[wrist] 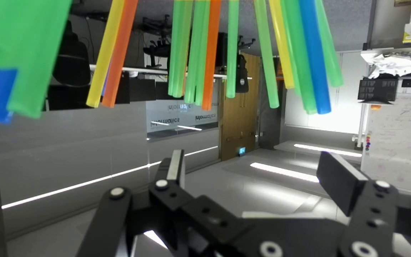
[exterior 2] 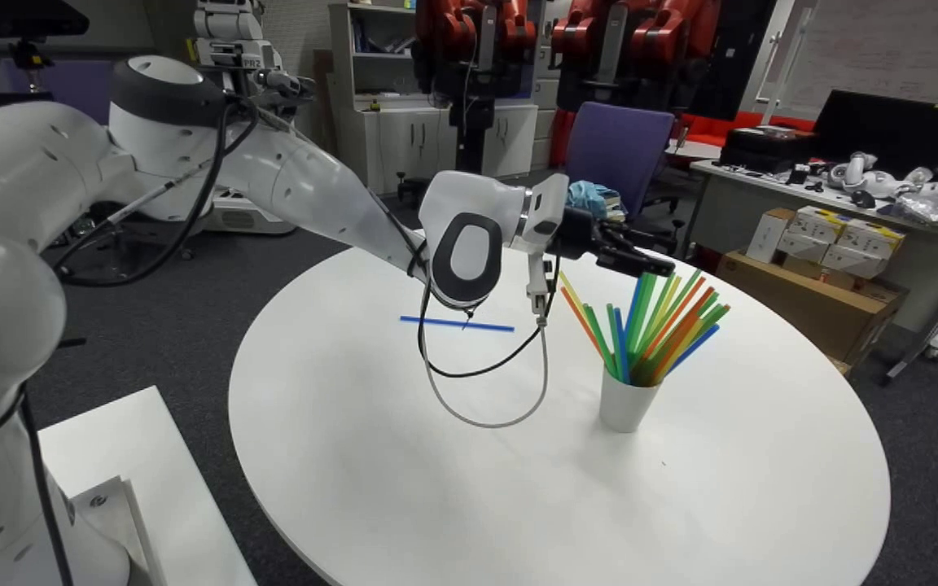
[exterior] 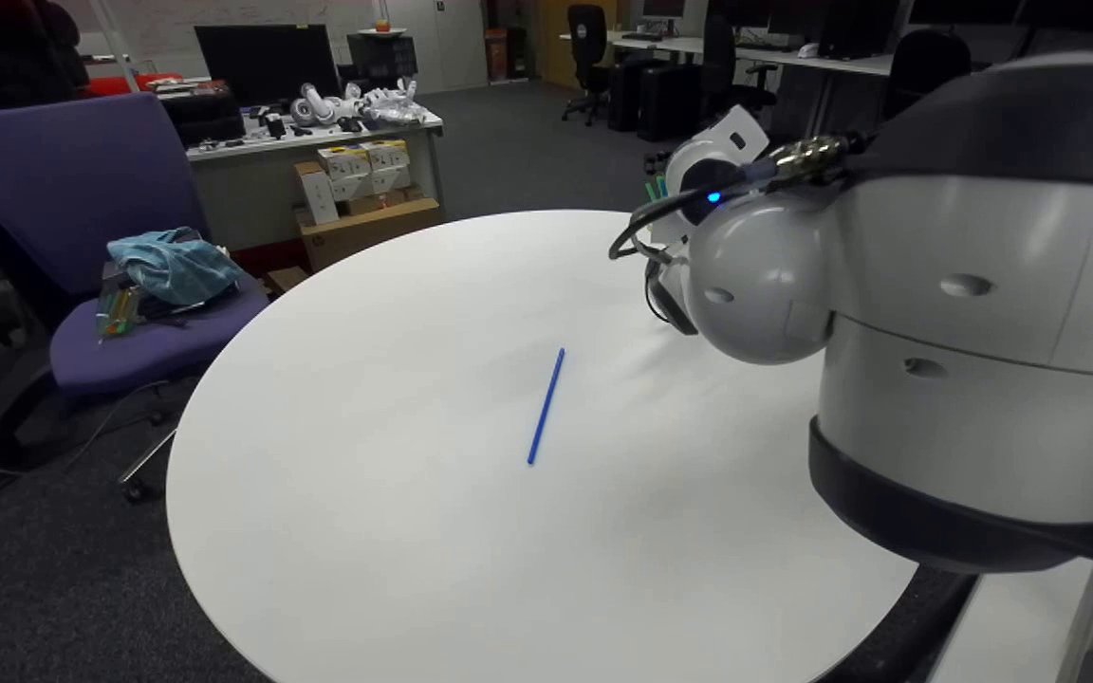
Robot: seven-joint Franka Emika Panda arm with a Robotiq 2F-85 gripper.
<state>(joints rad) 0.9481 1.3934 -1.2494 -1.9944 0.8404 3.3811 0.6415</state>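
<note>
My gripper stands open in the wrist view, with nothing between its black pads. In an exterior view the gripper points level over the table, just above and behind the tips of a bunch of coloured straws. These green, yellow, orange and blue straws stand in a white cup. Along the top of the wrist view, which appears upside down, the straw ends show apart from the fingers. A single blue straw lies flat on the white table, seen in both exterior views.
The round white table carries the cup and the loose straw. Cables hang in a loop from the wrist. A purple chair and a cluttered desk with boxes below stand beyond the table's edge.
</note>
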